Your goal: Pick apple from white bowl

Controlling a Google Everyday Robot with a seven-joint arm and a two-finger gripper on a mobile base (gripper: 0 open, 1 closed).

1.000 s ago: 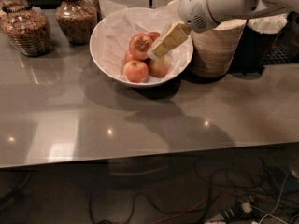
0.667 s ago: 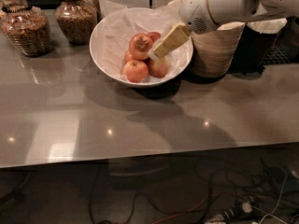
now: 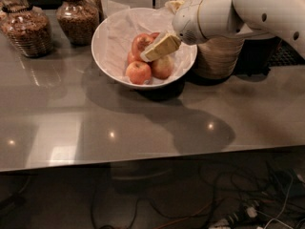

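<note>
The wide white bowl (image 3: pixel 112 30), lined with crinkled white paper, stands at the back middle of the grey table. It holds about five red-yellow apples, among them one on top (image 3: pixel 139 42), one at the front left (image 3: pixel 138 72) and one at the front right (image 3: pixel 163 67). My gripper (image 3: pixel 151 52), pale yellow at the end of the white arm (image 3: pixel 238 11), reaches in from the right over the bowl. Its tip hovers in front of the right side of the top apple and hides part of it.
Two glass jars of brown food (image 3: pixel 28 30) (image 3: pixel 78 15) stand at the back left. A stack of beige paper bowls (image 3: pixel 217 56) stands just right of the bowl, under my arm. Cables (image 3: pixel 248 209) lie on the floor below the table's front edge.
My gripper has moved a little to the left and down, closer to the top apple. The bowl and apples have not moved.
</note>
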